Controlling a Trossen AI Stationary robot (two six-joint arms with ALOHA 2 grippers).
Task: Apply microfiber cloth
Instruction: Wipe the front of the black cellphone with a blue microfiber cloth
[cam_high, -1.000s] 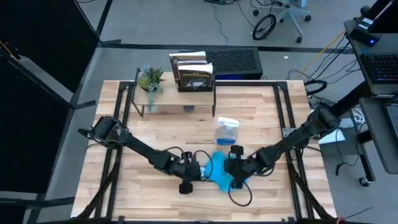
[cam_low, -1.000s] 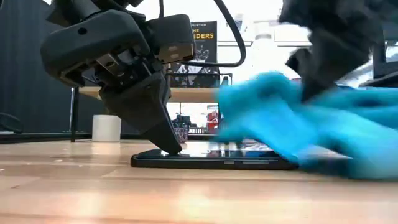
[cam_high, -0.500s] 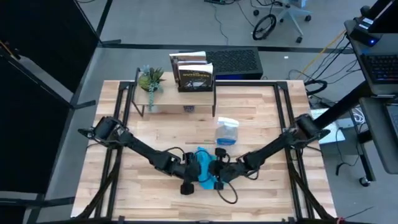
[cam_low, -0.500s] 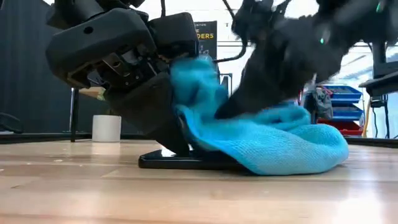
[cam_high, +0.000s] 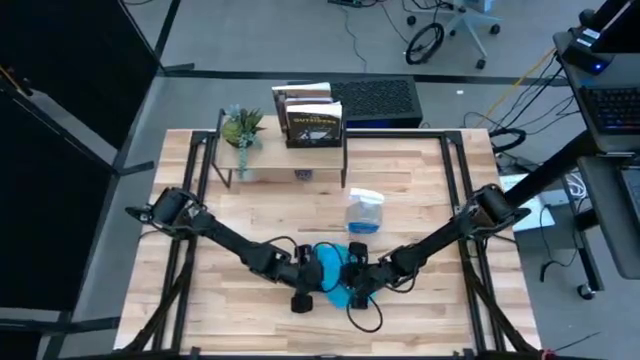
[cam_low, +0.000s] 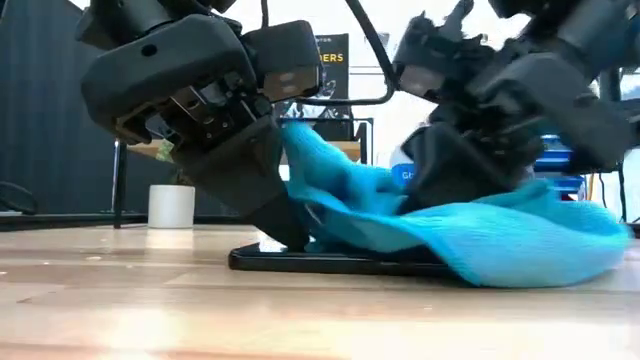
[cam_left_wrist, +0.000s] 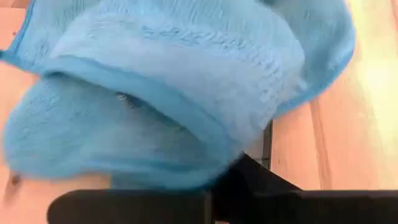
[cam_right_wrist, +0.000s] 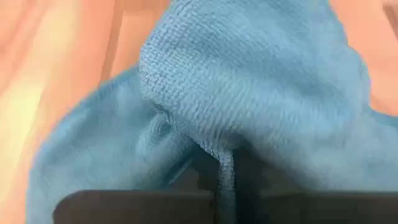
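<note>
Wooden table (cam_high: 420, 190) held black phone (cam_low: 330, 262); left gripper (cam_low: 285, 225) pressed on it, finger spread unclear; right gripper (cam_low: 455, 185) pinched microfiber cloth (cam_low: 480, 245) draped over phone.

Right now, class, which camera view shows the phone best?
The low view: the phone lies flat on the table as a dark slab, its near edge bare, the cloth draped over it. In the high view the cloth hides it. The left wrist view shows only a dark sliver; the right wrist view shows none that I can tell.

Robotics lab: framed workbench (cam_high: 400, 190), office chair (cam_high: 462, 20), floor cables (cam_high: 425, 40).
</note>
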